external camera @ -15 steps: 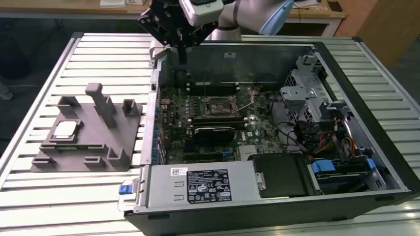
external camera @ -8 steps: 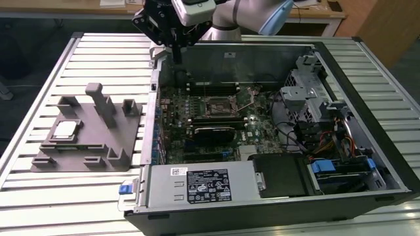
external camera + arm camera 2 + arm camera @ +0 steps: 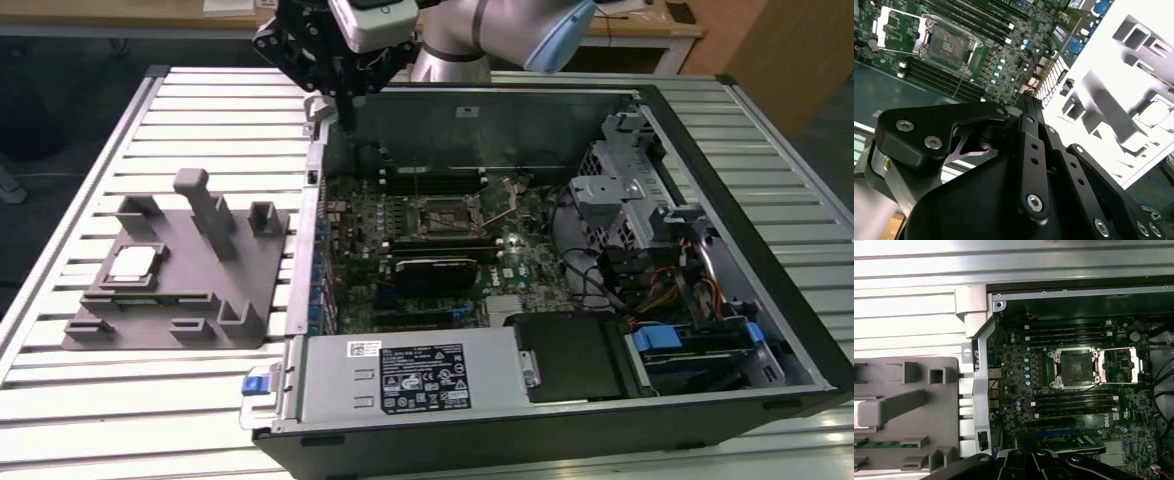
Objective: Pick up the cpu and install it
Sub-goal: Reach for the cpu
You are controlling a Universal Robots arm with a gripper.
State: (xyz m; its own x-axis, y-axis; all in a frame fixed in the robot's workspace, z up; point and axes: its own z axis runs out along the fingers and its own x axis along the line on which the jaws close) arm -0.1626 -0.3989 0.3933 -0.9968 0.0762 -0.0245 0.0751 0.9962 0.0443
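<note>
right, the gripper [image 3: 350, 115] hovers at the computer case's [image 3: 534, 112] rim, fingers [image 3: 1030, 120] pinched together, empty. the cpu [image 3: 134, 263] lies in the grey fixture [image 3: 174, 325], between seven and eight o'clock from it in the exterior view.

The bench [image 3: 134, 400] had a ribbed top of pale metal slats, lit brightly from above and washed nearly white in the first wrist view. Behind it stood a wooden desk [image 3: 647, 22] on white legs. Dark floor [image 3: 54, 90] lay at the exterior view's left, a brown wooden panel [image 3: 787, 60] at its right.
</note>
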